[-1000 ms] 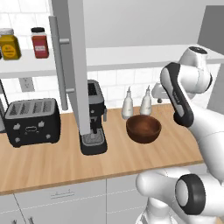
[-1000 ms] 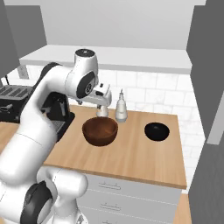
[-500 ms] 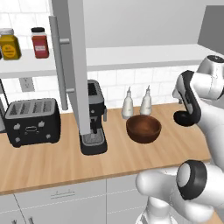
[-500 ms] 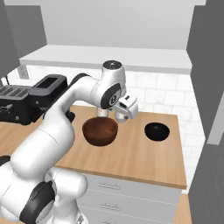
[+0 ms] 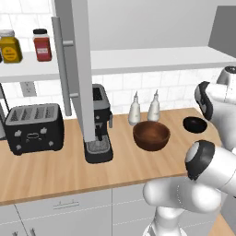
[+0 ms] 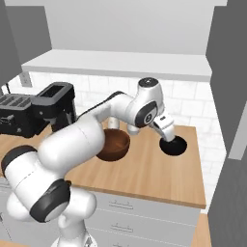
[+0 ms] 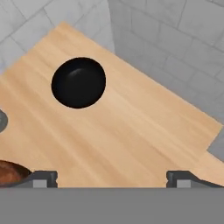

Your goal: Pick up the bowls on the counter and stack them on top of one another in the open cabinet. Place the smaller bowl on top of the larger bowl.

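The larger bowl point(image 5: 151, 135), wide and dark brown, stands on the counter point(image 5: 55, 170) in front of two white bottles. The smaller bowl point(image 5: 195, 124), black, sits to its right near the counter's end. My gripper point(image 6: 169, 137) hangs just above the left rim of the smaller bowl point(image 6: 174, 146), open and holding nothing. In the hand view the fingertips point(image 7: 43, 177) stand wide apart, the smaller bowl point(image 7: 78, 82) lies ahead of them, and the larger bowl's rim point(image 7: 11, 173) shows at the lower left. The open cabinet's white shelf point(image 5: 152, 59) runs above, its grey door point(image 5: 80, 69) swung out.
Two white bottles point(image 5: 134, 110) point(image 5: 153, 107) stand behind the larger bowl. A coffee machine point(image 5: 99, 126) and a toaster point(image 5: 33, 127) occupy the counter's left. Jars point(image 5: 9, 46) point(image 5: 41, 44) sit on the left shelf. A tiled wall lies behind, and the counter ends just right of the smaller bowl.
The arm has swung to the right, from above the larger bowl to over the smaller bowl. The gripper stays open, and the bowls have not moved.
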You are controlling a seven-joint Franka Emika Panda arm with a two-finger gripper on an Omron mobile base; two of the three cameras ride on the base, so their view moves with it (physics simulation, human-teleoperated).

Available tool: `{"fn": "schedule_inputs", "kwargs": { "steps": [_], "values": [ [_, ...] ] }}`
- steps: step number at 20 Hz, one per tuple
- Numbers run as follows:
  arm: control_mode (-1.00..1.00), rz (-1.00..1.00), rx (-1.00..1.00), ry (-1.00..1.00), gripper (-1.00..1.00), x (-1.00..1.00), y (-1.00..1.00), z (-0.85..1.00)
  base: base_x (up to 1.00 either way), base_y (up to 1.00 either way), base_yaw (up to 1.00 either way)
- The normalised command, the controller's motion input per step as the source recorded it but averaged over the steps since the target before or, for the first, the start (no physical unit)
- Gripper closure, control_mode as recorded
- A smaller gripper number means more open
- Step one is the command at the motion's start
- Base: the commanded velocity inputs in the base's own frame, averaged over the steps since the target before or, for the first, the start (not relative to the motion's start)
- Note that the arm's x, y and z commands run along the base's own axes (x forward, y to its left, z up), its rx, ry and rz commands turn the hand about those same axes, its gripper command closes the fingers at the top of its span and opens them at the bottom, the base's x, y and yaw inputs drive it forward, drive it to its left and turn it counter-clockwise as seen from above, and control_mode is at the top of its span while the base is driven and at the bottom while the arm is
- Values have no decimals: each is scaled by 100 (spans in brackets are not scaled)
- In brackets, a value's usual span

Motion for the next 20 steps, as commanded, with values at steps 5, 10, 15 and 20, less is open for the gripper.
{"fn": "schedule_inputs", "kwargs": {
  "steps": [5, 10, 15, 20],
  "values": [
    [-100, -19, 2, 0, -100, 32, -79, -48, 0, 0, 0],
    [-100, -1, 10, 0, -100, 17, -43, -32, 0, 0, 0],
    [-100, 1, 19, 0, -100, 3, -19, -22, 0, 0, 0],
    [-100, 0, 3, 0, -100, 23, 7, -25, 0, 0, 0]
  ]
}}
